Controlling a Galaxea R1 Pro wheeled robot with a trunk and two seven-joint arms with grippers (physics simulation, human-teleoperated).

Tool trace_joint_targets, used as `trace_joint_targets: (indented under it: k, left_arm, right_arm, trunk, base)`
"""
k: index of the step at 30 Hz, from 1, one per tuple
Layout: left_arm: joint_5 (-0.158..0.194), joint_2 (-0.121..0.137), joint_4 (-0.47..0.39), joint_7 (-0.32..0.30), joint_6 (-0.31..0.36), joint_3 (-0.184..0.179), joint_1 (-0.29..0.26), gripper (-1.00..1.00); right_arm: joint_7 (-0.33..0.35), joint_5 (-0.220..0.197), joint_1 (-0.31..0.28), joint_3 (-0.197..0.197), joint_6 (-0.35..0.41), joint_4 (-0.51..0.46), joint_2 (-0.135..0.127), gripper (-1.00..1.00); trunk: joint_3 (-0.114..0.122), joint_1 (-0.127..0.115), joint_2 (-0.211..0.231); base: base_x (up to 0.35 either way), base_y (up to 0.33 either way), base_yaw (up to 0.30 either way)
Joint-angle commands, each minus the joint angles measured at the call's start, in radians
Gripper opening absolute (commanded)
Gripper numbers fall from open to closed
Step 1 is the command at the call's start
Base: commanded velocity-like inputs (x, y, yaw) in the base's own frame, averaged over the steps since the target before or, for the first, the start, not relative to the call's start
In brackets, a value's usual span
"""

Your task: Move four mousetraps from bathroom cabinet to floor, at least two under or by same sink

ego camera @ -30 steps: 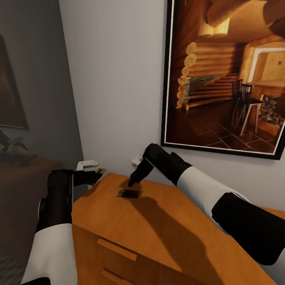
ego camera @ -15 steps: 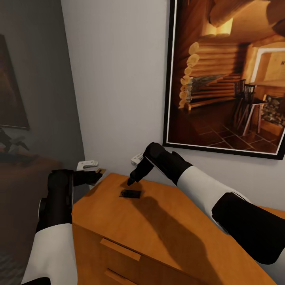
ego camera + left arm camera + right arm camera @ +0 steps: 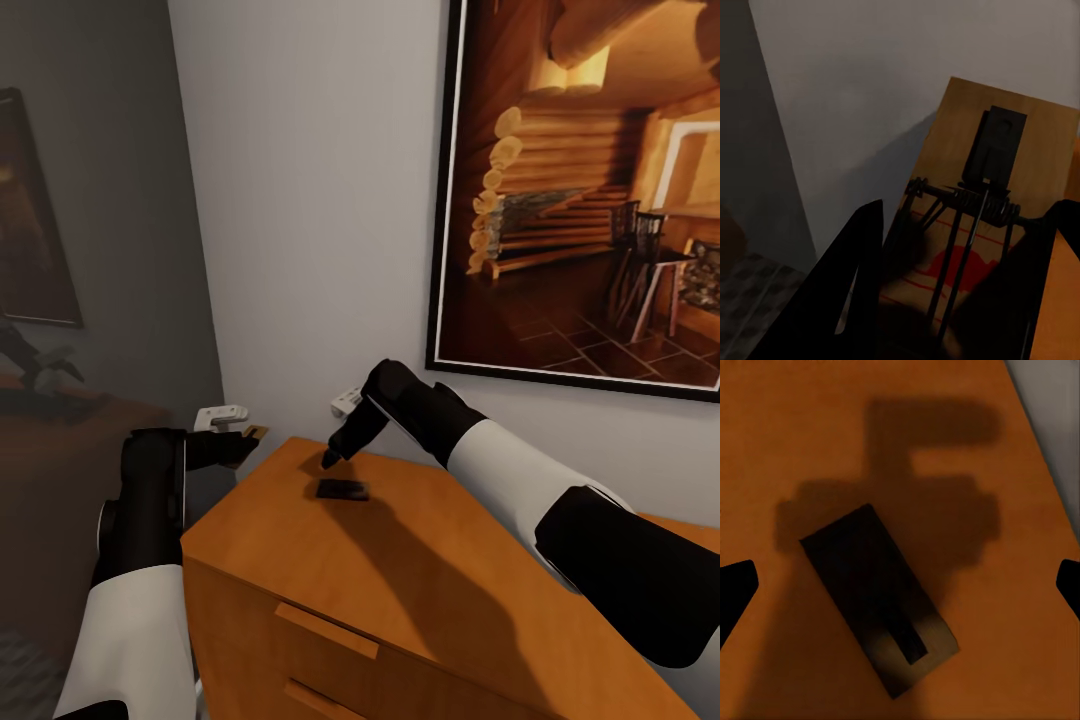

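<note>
A: Where's the trap?
B: One mousetrap (image 3: 343, 489) lies flat on the orange dresser (image 3: 420, 580), directly under the right claw (image 3: 331, 462), which is wide open and empty. Long axis runs diagonal to the fingers.
A: Left?
B: Left claw (image 3: 244, 434) is clamped on another mousetrap (image 3: 967, 255).

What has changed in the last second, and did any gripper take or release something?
The whole body turned a little to the left: the painting and the dresser slid right in the head view. Nothing was taken or released. The left gripper still holds a mousetrap; the right gripper stays open above the dark slab on the dresser.
</note>
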Motion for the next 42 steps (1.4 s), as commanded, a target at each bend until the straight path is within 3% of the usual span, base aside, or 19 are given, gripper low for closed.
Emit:
trace_joint_targets:
  k: [1,7,17,42]
  left_arm:
    - [-0.01,-0.001,-0.001,-0.01,0.002,0.002,-0.001,-1.0]
    - [-0.012,0.0,-0.001,-0.008,0.002,0.002,-0.001,-1.0]
    - [-0.011,0.0,0.0,-0.008,0.002,0.002,-0.001,-1.0]
    - [-0.012,0.0,0.004,-0.008,0.002,0.002,-0.001,-1.0]
  right_arm:
    - [-0.004,-0.009,-0.002,0.003,0.005,0.001,0.0,1.0]
    - [-0.006,-0.007,-0.002,0.002,0.005,0.015,0.0,1.0]
    - [-0.004,-0.005,-0.002,0.003,0.005,0.124,0.0,1.0]
    - [0.001,-0.005,-0.002,0.003,0.005,0.085,0.0,1.0]
  trunk:
    - [-0.001,0.0,-0.001]
    - [-0.001,0.0,-0.001]
    - [-0.001,0.0,-0.001]
    - [-0.001,0.0,-0.001]
  base:
    - [0.0,0.006,0.0]
    - [0.0,0.003,0.0]
    - [0.0,0.0,0.0]
    - [0.012,0.0,0.0]
